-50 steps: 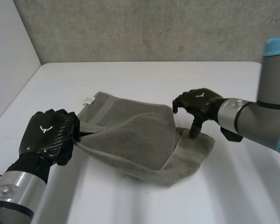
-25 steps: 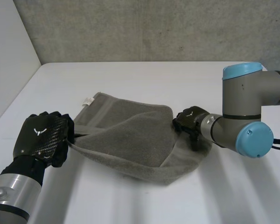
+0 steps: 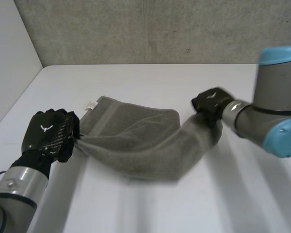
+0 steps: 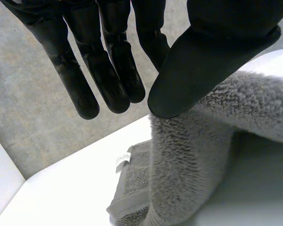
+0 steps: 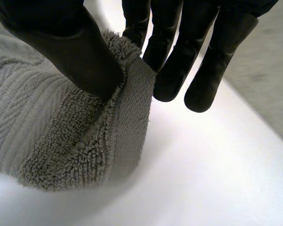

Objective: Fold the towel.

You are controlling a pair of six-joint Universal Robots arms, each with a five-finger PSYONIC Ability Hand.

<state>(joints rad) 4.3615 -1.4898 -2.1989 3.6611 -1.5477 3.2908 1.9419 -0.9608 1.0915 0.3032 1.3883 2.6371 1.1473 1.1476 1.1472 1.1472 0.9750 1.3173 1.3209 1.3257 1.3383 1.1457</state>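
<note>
The grey terry towel (image 3: 136,143) is stretched across the middle of the white table (image 3: 150,80), with both ends raised. The black left hand (image 3: 47,136) pinches the towel's 9 o'clock corner between thumb and fingers. The black right hand (image 3: 211,101) grips the 2 o'clock corner the same way.

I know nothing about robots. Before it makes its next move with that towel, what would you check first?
1. The left hand pinches the towel at one end: ok.
2. The right hand pinches the opposite end: ok.
3. Cloth spread flat, unbunched: not ok, it is bunched by the right hand.
4. Far edge with the white label rests on the table: ok.
5. Edges lined up for a neat fold: not ok.
</note>
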